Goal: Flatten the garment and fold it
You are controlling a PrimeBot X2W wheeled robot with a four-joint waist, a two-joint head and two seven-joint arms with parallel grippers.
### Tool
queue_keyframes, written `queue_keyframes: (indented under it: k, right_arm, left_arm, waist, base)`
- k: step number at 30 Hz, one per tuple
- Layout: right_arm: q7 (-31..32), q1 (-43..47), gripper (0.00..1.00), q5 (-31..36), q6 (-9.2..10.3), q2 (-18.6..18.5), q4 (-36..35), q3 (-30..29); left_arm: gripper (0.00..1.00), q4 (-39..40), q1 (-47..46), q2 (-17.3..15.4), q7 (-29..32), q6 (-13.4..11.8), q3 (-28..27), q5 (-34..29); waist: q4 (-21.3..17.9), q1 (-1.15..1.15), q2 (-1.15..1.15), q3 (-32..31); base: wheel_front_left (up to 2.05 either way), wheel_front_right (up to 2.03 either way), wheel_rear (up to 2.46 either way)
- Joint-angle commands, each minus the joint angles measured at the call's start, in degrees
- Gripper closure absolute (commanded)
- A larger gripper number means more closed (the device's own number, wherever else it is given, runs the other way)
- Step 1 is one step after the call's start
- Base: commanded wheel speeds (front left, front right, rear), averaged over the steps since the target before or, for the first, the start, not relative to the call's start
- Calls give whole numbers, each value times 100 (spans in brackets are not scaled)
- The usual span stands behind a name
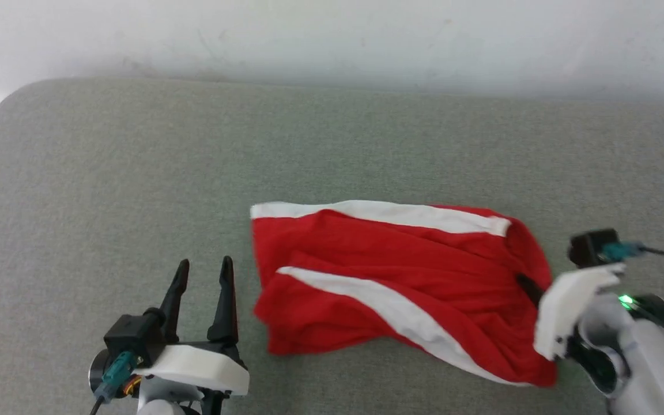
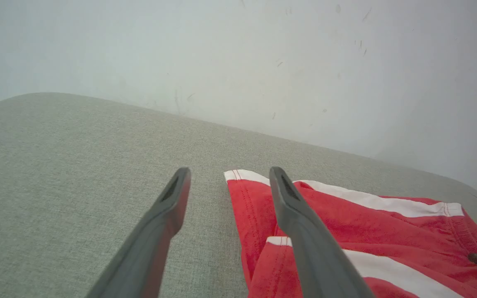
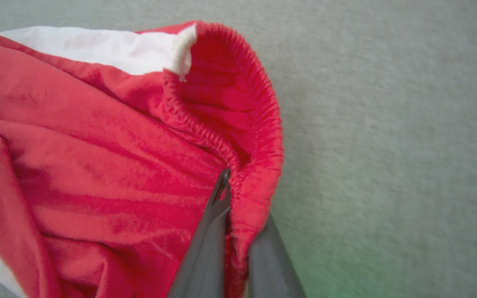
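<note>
On grey cushion (image 1: 136,173): garment (image 1: 395,276), right pincer (image 3: 233,188) pinching waistband (image 3: 265,107); wall (image 1: 332,34) behind.

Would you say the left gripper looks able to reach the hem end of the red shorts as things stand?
Probably yes: the left gripper stands open beside the shorts, with bare grey surface between them and nothing in the way.
</note>
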State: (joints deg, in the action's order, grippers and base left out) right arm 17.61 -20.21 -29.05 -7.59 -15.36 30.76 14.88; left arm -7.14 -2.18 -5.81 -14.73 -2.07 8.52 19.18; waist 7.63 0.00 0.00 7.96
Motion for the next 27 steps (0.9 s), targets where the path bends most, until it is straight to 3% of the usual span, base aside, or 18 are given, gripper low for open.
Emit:
queue_keyframes:
  k: [1, 4, 5, 6, 7, 14, 19, 27]
  right_arm:
    - [-6, 254, 100, 77, 10, -71, -117, -190]
    - [101, 642, 100, 211, 10, -75, -329, -546]
    - [105, 732, 77, 269, 10, -51, -406, -643]
    - [43, 799, 48, 334, 10, -4, -519, -747]
    - [-54, 845, 0, 402, 10, 59, -644, -842]
    - [-1038, 1098, 0, 952, 10, 529, -1745, -1335]
    - [-1306, 1260, 0, 1406, 10, 865, -2587, -1589]
    - [-1013, 1447, 0, 1663, 10, 1058, -3362, -1527]
  left_arm:
    - [0, -32, 99, -35, -27, 20, -50, -58]
    - [0, -94, 121, -91, -14, -4, -86, -63]
    - [0, -118, 97, -115, 15, -3, -79, -73]
    - [0, -134, 57, -141, 51, -2, -74, -81]
    - [0, -152, 11, -175, 102, -2, -71, -92]
    - [0, -227, -718, -417, 576, 251, -73, 63]
    - [0, -548, -1450, -631, 1031, 494, -97, 247]
    - [0, -1754, -2710, -874, 2967, 763, 340, 490]
  waist:
    - [-138, 0, 0, -62]
    - [-264, 0, 0, -77]
    - [-288, 0, 0, -80]
    - [-315, 0, 0, -82]
    - [-346, 0, 0, -86]
    - [-544, 0, 0, -97]
    - [-781, 0, 0, 42]
    - [-1125, 0, 0, 585]
  base:
    - [0, 0, 0]
    - [0, 0, 0]
    - [0, 0, 0]
    - [0, 0, 0]
    - [0, 0, 0]
    - [0, 0, 0]
    - [0, 0, 0]
    - [0, 0, 0]
